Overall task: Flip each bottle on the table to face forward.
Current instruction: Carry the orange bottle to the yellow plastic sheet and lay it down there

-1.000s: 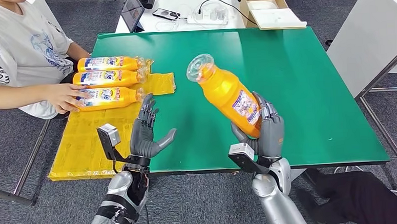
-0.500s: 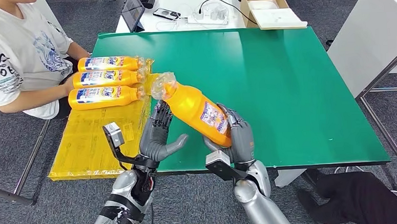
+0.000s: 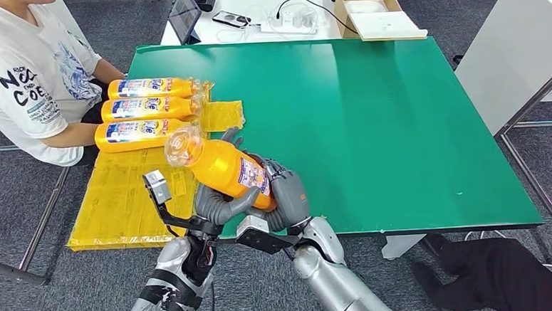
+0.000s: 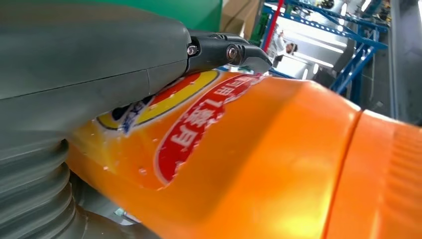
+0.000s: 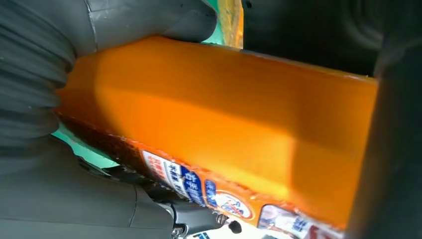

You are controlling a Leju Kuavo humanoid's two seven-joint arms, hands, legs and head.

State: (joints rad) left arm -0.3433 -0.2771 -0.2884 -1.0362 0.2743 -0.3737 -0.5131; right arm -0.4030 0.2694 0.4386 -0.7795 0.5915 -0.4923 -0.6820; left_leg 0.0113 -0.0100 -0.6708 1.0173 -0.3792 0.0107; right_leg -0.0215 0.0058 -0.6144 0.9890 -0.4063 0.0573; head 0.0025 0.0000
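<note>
- Carrying the orange bottle [image 3: 224, 171] across to the left, we have brought it from over the middle of the green counter [image 3: 400, 120] to the near left edge, where the left hand [image 3: 215, 201] now meets it
- Our right hand [image 3: 282, 198] stays clamped around the lower body of the bottle, and the left hand, which was apart and empty one second ago, now has its thumb and fingers open against the same bottle from the other side
- The bottle is in the air, tilted, with its clear cap end pointing to the far left, just beside the three bottles [image 3: 146, 109] that lie in a row on the yellow mat [image 3: 119, 206]
- The person [image 3: 26, 76] has taken the hand away from the nearest bottle of the row
- We judge this as a handover between hands, so that the left one can lay the bottle next to the row with its label turned forward
</note>
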